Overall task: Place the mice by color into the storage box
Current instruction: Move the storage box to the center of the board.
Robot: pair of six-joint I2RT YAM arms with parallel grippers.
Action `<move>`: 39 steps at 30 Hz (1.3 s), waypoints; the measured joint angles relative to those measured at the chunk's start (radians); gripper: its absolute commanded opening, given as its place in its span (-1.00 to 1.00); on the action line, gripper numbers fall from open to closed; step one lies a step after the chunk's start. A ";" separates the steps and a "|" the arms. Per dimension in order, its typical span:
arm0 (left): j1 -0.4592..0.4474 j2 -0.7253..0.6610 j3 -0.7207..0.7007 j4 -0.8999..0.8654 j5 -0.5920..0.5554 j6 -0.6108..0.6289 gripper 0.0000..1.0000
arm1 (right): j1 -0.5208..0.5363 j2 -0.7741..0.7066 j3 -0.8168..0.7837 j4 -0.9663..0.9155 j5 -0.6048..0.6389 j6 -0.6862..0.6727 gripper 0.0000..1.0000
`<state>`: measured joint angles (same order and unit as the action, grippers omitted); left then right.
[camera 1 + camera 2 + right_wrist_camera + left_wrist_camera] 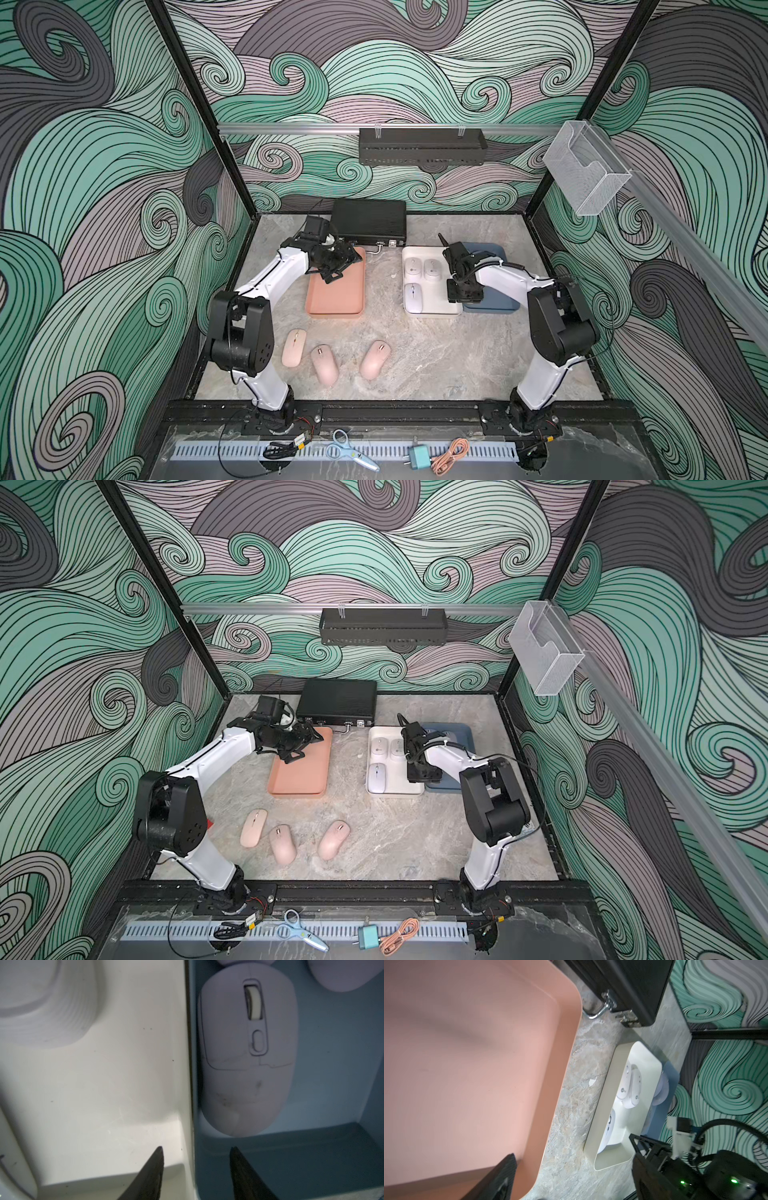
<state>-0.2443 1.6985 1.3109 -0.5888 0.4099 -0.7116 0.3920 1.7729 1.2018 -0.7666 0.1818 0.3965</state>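
Right claw (196, 1150): jaws partly apart, empty, straddling the rim where two trays meet.
Lavender mouse (245, 1064): flat in the blue tray (336, 1053), by its left wall.
Our move: we'd lift straight up, clear of the white tray (124, 1084).
Left claw (334, 272): over the pink tray (332, 301); jaws wide apart.
Pink mice (294, 348): three, near on the table (436, 365).

Swirl-pattern walls (415, 75); grey marble tabletop (436, 365); black frame posts (195, 83).

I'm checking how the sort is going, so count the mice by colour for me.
Pink mice: 3, on the table
White mice: 3, in the white tray
Purple mice: 3, in the blue tray
Total: 9
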 measured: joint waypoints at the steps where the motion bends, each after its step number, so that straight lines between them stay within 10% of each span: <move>1: -0.016 0.014 0.016 -0.010 -0.011 0.010 0.38 | 0.005 -0.021 0.011 -0.013 0.001 0.000 0.22; 25: -0.296 0.343 0.269 -0.257 -0.460 0.200 -0.98 | 0.100 -0.663 -0.180 -0.053 -0.082 0.058 0.35; 39: -0.428 0.415 0.407 -0.290 -0.502 0.142 -1.00 | 0.098 -0.702 -0.200 -0.038 -0.085 0.058 0.36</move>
<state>-0.6720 2.1136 1.7184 -0.8791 -0.0925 -0.5701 0.4904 1.0710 1.0023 -0.8047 0.0967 0.4541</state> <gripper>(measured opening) 0.048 0.682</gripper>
